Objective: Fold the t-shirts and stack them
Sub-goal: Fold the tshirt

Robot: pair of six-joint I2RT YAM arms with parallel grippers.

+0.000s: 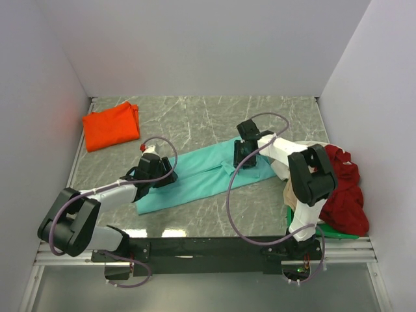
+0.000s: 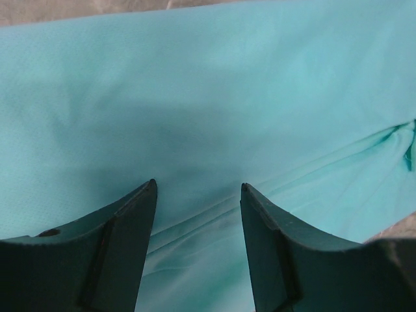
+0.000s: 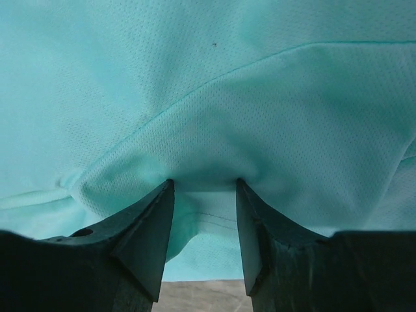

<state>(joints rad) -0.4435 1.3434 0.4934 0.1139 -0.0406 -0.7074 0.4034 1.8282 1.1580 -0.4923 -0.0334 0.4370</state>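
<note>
A teal t-shirt (image 1: 201, 174) lies flat as a long band slanting across the middle of the table. My left gripper (image 1: 164, 173) is down on its left part; in the left wrist view the gripper (image 2: 198, 185) is open, its tips resting on smooth teal cloth (image 2: 208, 97). My right gripper (image 1: 244, 156) is on the shirt's right part. In the right wrist view this gripper (image 3: 205, 182) is open too, its tips pushed into the teal fabric (image 3: 208, 78), with a hemmed fold lying between the fingers. A folded orange t-shirt (image 1: 112, 125) sits at the back left.
A heap of unfolded shirts lies at the right edge: dark red (image 1: 341, 188) on top, beige (image 1: 289, 195) and white (image 1: 281, 168) beside it, green (image 1: 333, 233) underneath. White walls close in the table on three sides. Both arms' cables loop above the teal shirt.
</note>
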